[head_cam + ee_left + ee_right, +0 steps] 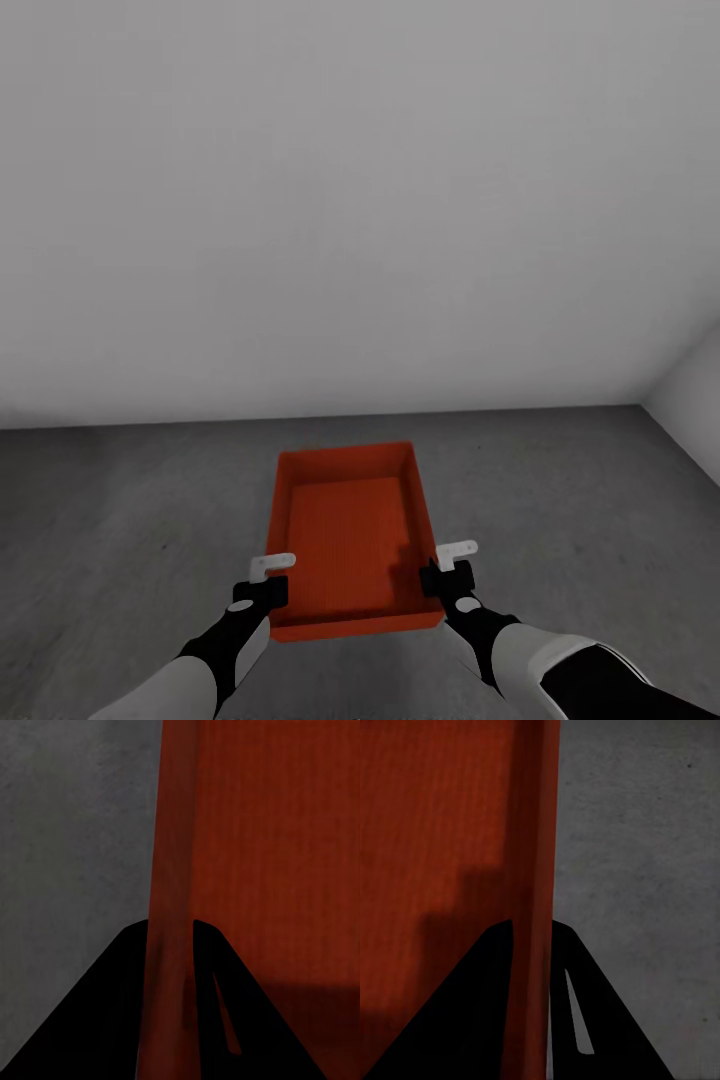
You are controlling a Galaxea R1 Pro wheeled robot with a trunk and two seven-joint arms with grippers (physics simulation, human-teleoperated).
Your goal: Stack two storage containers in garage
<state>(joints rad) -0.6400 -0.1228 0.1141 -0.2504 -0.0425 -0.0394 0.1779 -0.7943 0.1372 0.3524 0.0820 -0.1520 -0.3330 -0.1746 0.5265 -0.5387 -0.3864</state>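
The red-orange rectangular open-top ribbed storage container (352, 535) is gripped at its near end. Its left wall is clamped between the left gripper (262, 592) fingers (112, 1012); its right wall by the right gripper (447, 578). Beneath it lies the dark grey concrete floor (120, 520); beyond it, a plain white wall (340, 200).

one red-orange rectangular open-top storage container (352, 535) with straight walls and a finely ribbed inner base sits level and upright over the dark grey, rough concrete floor (120, 520), its long axis pointing away toward the plain white wall; whether it touches the floor cannot be told. it is empty, and its two long side walls are each clamped near the closer end, the left gripper (268, 580) on the left wall and the right gripper (448, 567) on the right wall. in both wrist views the thin rim runs straight between dark fingers (112, 1012), with the ribbed interior on one side and grey concrete on the other.
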